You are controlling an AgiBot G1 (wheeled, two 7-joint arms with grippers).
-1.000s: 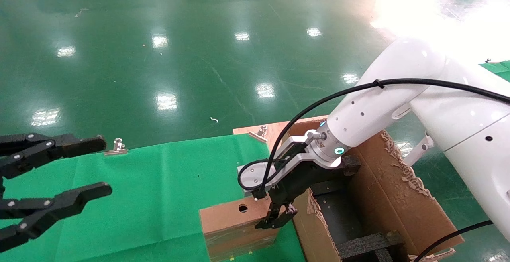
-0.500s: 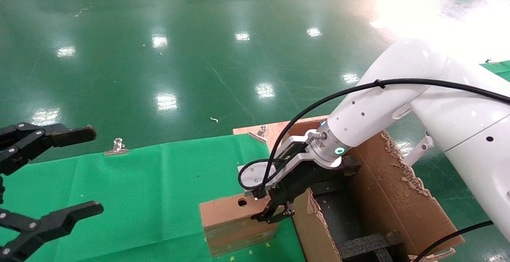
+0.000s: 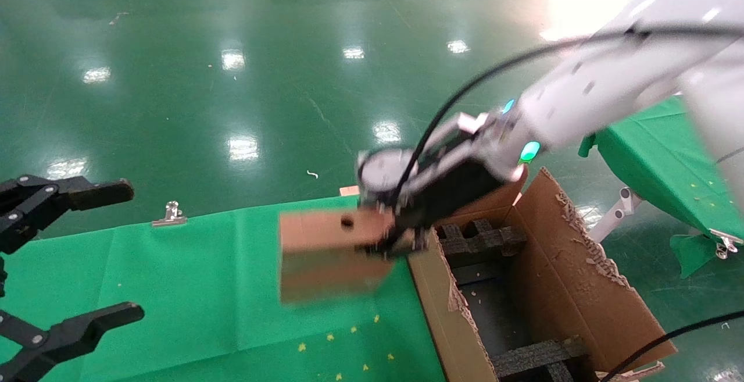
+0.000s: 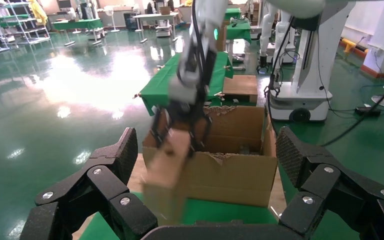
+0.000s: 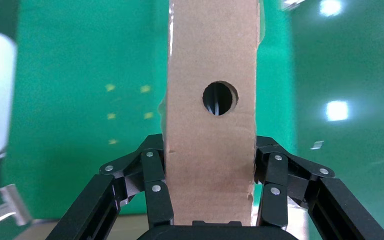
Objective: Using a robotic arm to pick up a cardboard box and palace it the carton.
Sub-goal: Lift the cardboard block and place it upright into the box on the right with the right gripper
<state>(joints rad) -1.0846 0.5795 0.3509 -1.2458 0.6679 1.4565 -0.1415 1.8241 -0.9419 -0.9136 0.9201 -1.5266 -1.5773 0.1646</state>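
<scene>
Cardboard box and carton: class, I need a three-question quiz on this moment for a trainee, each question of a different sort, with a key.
1. True or false: the cardboard box lies flat on the green cloth.
2. Which gripper grips the cardboard box? A) left gripper B) right gripper C) neither
3. Fill in: the black foam inserts sit inside the ____.

Key
1. False. In the head view it hangs above the cloth, beside the carton, not yet inside.
2. B. The right wrist view shows fingers pressed on both sides of the box, below its round hole. The left gripper is open, off to the side.
3. carton
</scene>
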